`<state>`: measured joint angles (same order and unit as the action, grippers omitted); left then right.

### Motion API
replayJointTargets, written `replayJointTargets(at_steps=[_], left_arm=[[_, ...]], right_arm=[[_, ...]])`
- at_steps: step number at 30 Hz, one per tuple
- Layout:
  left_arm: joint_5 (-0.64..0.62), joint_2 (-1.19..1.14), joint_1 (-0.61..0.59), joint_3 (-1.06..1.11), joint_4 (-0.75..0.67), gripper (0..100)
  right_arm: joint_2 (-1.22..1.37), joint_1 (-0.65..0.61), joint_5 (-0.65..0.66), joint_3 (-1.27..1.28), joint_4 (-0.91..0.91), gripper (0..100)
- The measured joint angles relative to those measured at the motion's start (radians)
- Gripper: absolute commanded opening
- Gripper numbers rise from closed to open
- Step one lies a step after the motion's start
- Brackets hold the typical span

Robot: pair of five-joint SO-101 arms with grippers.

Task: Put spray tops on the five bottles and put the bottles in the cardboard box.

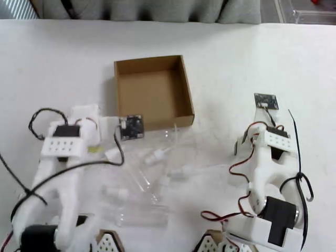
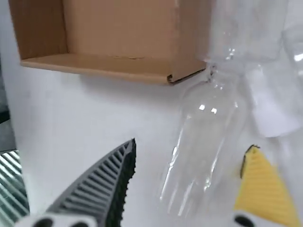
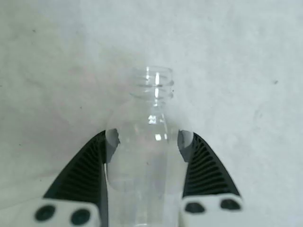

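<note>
right gripper [image 3: 149, 138] clamped on clear thin plastic bottle [image 3: 150, 106] at its shoulder, bare threaded neck past the tips | left gripper [image 2: 191, 146] apart, second clear bottle [image 2: 208, 118] lying ahead between its tips, brown cardboard box [image 2: 118, 66] beyond | handling — likely light, slick, crushable; hold the stiffer shoulder, gently

Top of the cardboard box [image 1: 154, 92] is open, floor bare: straight drop-in from above works. Open table [image 1: 236, 63] beyond and right of it. In front, between the arms, loose bottles [image 1: 147, 178] and spray tops [image 1: 156, 156] crowd the surface (no clean lane at table level). By the box's near corner, left gripper [image 2: 191, 145] straddles a clear bottle [image 2: 203, 118], box wall just ahead. Over bare table, right gripper [image 3: 149, 137] is full: held bottle [image 3: 151, 94] fills its jaws.
</note>
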<state>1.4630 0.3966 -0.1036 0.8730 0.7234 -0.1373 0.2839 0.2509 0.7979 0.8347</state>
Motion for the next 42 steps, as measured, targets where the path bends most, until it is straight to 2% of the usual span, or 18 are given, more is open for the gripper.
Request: replayJointTargets(at_steps=[10, 16, 20, 28, 36, 42], left_arm=[[0.044, -0.201, 0.0, -0.037, -0.041, 34], [0.044, -0.288, 0.002, -0.038, -0.078, 19], [0.044, -0.296, 0.002, -0.035, -0.074, 13], [0.029, -0.302, 0.005, -0.084, 0.032, 12], [-0.328, -0.311, 0.005, -0.304, 0.279, 12], [-0.7, -0.311, 0.005, -0.368, 0.391, 11]], right_arm=[[0.0, 0.0, 0.0, 0.0, 0.0, 1.6], [0.0, 0.0, 0.0, 0.0, 0.0, 1.6], [0.0, 0.0, 0.0, 0.0, 0.0, 1.6], [0.0, 0.0, 0.0, 0.0, 0.0, 1.6], [0.0, 0.0, 0.0, 0.0, 0.0, 1.6], [0.0, 0.0, 0.0, 0.0, 0.0, 1.9]])
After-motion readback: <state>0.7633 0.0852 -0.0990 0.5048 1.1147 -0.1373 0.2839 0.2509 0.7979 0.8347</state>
